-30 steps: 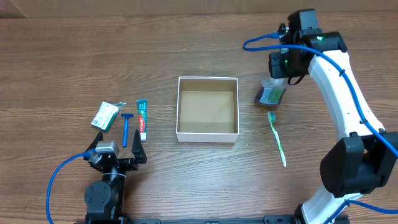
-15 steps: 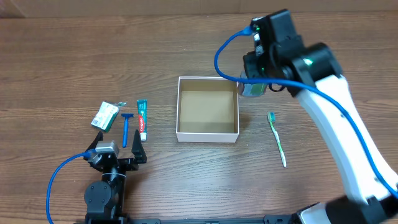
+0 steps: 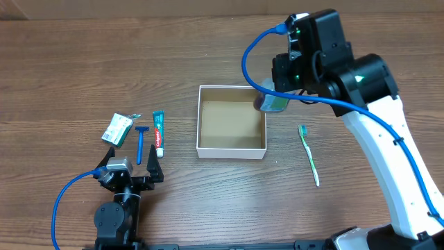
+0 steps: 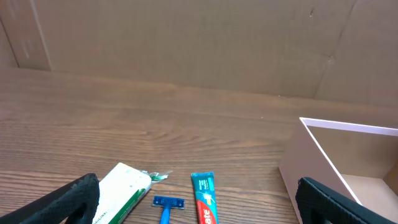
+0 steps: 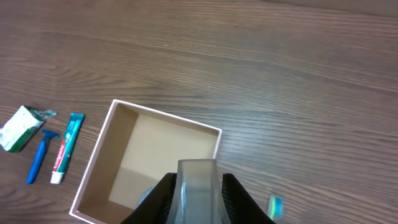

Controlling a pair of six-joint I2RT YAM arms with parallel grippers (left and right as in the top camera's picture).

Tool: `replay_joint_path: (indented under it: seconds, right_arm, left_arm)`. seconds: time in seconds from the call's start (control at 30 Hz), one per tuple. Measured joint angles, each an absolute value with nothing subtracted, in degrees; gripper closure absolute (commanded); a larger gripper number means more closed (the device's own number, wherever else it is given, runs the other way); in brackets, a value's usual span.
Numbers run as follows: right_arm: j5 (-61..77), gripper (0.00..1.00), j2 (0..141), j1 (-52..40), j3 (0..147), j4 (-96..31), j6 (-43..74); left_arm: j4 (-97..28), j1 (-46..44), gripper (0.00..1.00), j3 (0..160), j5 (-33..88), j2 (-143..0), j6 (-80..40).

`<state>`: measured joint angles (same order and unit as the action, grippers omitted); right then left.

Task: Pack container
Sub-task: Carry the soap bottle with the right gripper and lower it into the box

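Fingers of left gripper [image 3: 130, 158]: spread, empty, lower left.
Container [image 3: 231, 152]: frame centre, open-topped; light, stiff cardboard, probably slides if bumped; best held by a wall.
Right gripper [image 5: 198, 199]: pinching clear bottle [image 3: 272, 104] above container's upper-right corner.

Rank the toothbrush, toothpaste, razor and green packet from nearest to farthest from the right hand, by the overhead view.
1. Toothbrush, close by the right hand, which grips a clear bottle.
2. Toothpaste, left of the container.
3. Razor, farther left.
4. Green packet, leftmost.
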<state>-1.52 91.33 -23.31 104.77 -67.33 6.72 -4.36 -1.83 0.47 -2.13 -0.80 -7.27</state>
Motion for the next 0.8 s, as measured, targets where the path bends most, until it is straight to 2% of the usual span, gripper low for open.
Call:
replay_joint_path:
  seconds: [0.27,0.5,0.8]
  right_arm:
    - [-1.1,0.77,92.38,-27.09,104.79,-64.27,8.29]
    - [-4.62,0.77,99.33,-32.56,104.79,-62.0,8.82]
    - [-10.11,0.77,104.44,-33.36,104.73,-60.64,9.91]
  left_arm:
    - [-4.36,-1.83,0.0,0.47,-2.13,-0.8,-7.27]
    - [-4.36,-1.8,0.0,0.47,-2.13,-0.8,-7.27]
    - [-4.36,-1.83,0.0,0.47,-2.13,-0.8,-7.27]
